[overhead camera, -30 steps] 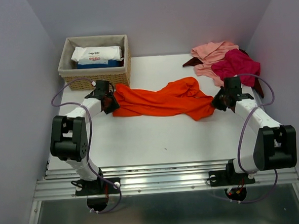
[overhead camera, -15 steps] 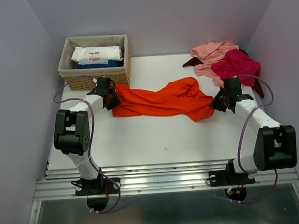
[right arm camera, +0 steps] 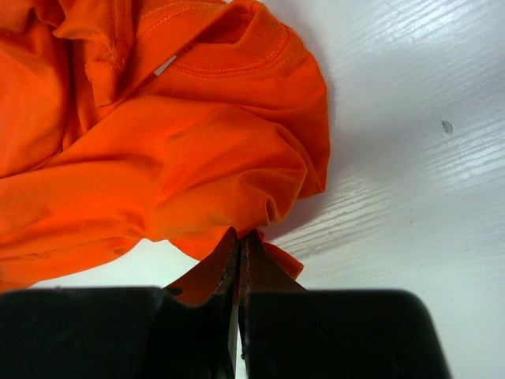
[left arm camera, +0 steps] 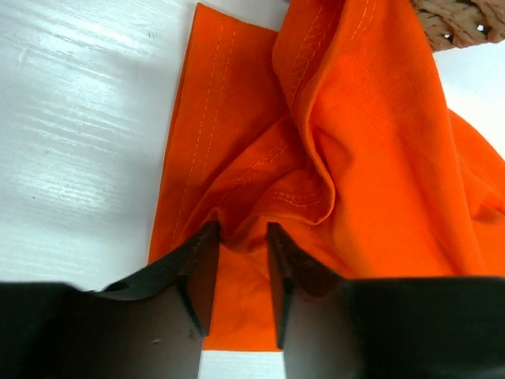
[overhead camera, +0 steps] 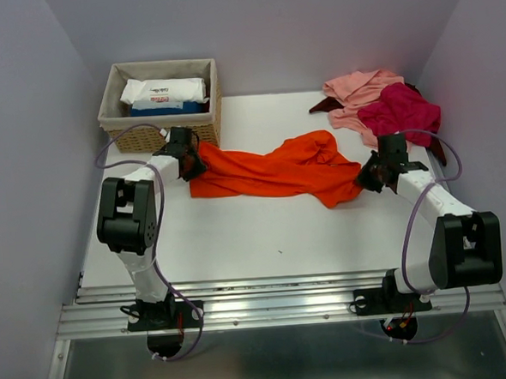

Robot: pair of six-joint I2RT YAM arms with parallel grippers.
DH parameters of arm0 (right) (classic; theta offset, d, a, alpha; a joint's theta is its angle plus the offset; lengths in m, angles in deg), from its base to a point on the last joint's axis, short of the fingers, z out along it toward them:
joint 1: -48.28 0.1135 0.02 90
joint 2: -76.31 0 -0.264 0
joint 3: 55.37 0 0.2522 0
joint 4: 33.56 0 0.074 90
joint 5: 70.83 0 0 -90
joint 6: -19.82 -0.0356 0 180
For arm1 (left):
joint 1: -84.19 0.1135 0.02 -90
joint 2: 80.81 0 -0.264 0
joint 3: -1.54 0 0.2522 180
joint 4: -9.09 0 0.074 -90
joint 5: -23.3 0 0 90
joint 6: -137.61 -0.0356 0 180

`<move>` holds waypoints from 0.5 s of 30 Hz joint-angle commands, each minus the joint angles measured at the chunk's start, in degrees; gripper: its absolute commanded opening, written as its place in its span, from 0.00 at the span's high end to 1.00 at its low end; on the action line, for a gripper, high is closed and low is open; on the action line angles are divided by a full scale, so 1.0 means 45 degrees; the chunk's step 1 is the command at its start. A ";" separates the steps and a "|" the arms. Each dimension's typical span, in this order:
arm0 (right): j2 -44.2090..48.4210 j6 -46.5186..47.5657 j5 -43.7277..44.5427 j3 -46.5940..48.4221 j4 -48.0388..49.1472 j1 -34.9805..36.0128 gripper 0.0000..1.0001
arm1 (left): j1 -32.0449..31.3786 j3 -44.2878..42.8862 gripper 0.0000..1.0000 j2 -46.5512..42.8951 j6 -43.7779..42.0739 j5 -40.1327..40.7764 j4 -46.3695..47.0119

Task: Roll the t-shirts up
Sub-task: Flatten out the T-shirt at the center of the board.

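Observation:
The bright orange t-shirt (overhead camera: 269, 167) lies stretched in a rumpled band across the middle of the table. My left gripper (overhead camera: 185, 162) is at its left end, by the basket. In the left wrist view its fingers stand a narrow gap apart (left arm camera: 241, 233), and a bunched fold of the orange t-shirt (left arm camera: 371, 142) fills that gap at the tips. My right gripper (overhead camera: 368, 172) is at the shirt's right end. In the right wrist view its jaws (right arm camera: 239, 235) are pressed together on a corner of the orange t-shirt (right arm camera: 158, 142). Salmon pink (overhead camera: 358, 87), magenta (overhead camera: 398, 107) and dark maroon (overhead camera: 437, 148) t-shirts lie heaped at the back right.
A woven wicker basket (overhead camera: 159, 131) stands at the back left, right behind my left gripper, with white packs (overhead camera: 165, 92) inside. Its corner (left arm camera: 458, 20) shows in the left wrist view. Purple walls close in the table on three sides. Bare white tabletop (overhead camera: 265, 240) lies in front of the shirt.
The left arm's elbow has swung in toward the basket and its gripper has shifted slightly back and right at the shirt's end. The right arm and the shirt have barely moved.

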 commanded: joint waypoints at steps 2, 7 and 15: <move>0.0348 -0.0008 -0.0111 -0.0203 0.0303 -0.0040 0.99 | -0.0152 -0.0521 0.72 0.0170 0.0068 0.0546 0.0199; 0.0563 0.0011 -0.0014 -0.0262 0.0284 -0.0040 0.99 | -0.0172 -0.0560 1.00 -0.0122 0.0048 0.0586 0.0023; 0.1557 0.0342 0.0767 0.0226 -0.0865 -0.0040 0.99 | -0.0152 -0.0619 1.00 -0.3942 0.0029 0.0743 -0.1946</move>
